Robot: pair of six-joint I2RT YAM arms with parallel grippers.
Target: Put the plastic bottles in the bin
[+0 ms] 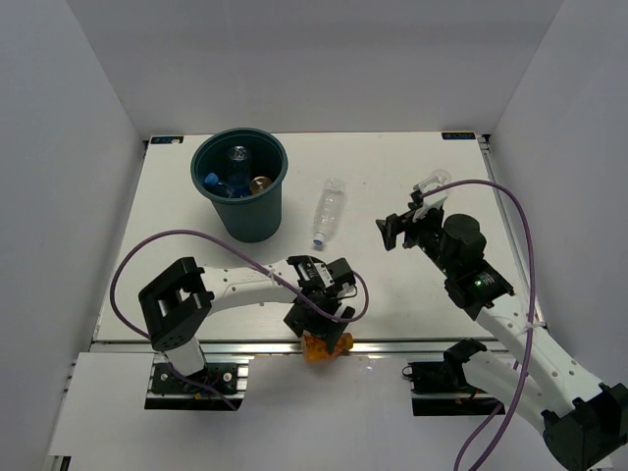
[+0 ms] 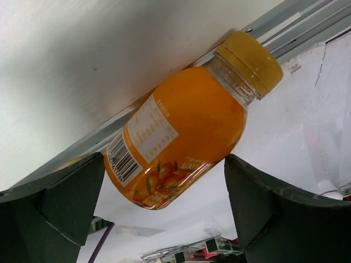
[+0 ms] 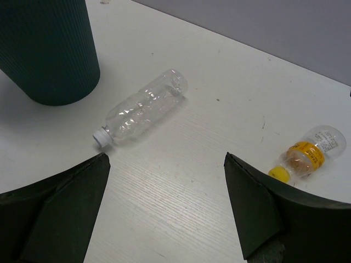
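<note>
Because the orange bottle (image 2: 186,131) lies on its side at the surface's (image 1: 392,157) near edge, lower centre, the left tool (image 1: 322,324) straddles it, spread wide, not yet gripping. Right tool (image 3: 164,208) hangs released over the clear bottle (image 3: 143,108) and yellow-capped bottle (image 3: 308,154). Bin (image 1: 250,218) stands upper left, some bottles inside.

Seen from above, the bin (image 1: 250,221) stands at the upper left of the table (image 1: 402,294), with bottles (image 1: 234,175) inside it. Just right of it, near the centre of the frame, a long bottle (image 1: 329,211) lies on its side, its cap toward the bottom of the frame. Further right is my right claw (image 1: 404,228), and a small bottle (image 1: 432,182) lies just above it. At bottom centre my left claw (image 1: 324,319) is at the table's near edge, with a juice bottle (image 1: 324,345) lying between its fingers. In my left wrist view, that bottle's cap points to the upper right.
</note>
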